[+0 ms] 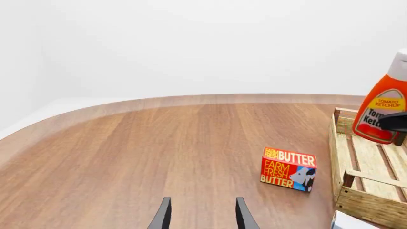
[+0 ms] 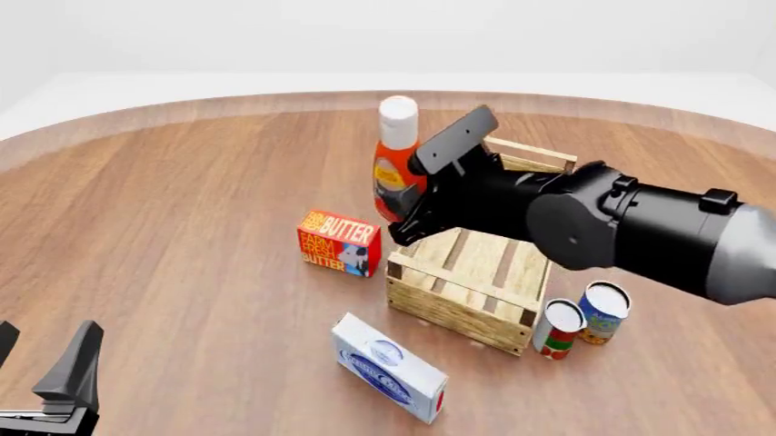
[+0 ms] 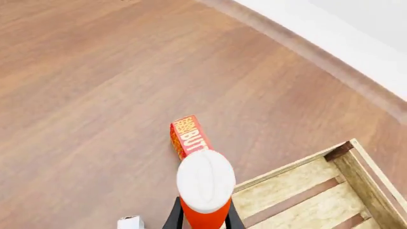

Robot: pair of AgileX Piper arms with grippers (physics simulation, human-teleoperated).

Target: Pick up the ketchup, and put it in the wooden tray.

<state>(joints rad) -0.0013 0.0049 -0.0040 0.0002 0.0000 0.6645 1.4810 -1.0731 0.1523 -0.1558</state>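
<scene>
Nearest us, the idle left gripper (image 2: pixel 49 368) is sitting spread and empty. We're clamping the right gripper (image 3: pixel 202 217) on the slim red-orange ketchup bottle (image 2: pixel 394 159) low on its body, holding it upright above the slatted wooden tray's (image 2: pixel 467 313) near-left corner. It looks like rigid, slick, light plastic, top-heavy above this grip, so it may swing.

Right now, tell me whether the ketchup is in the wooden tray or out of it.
Out. The ketchup hangs upright in the right gripper, its base above the wooden tray at its left end, not resting on the slats.
</scene>
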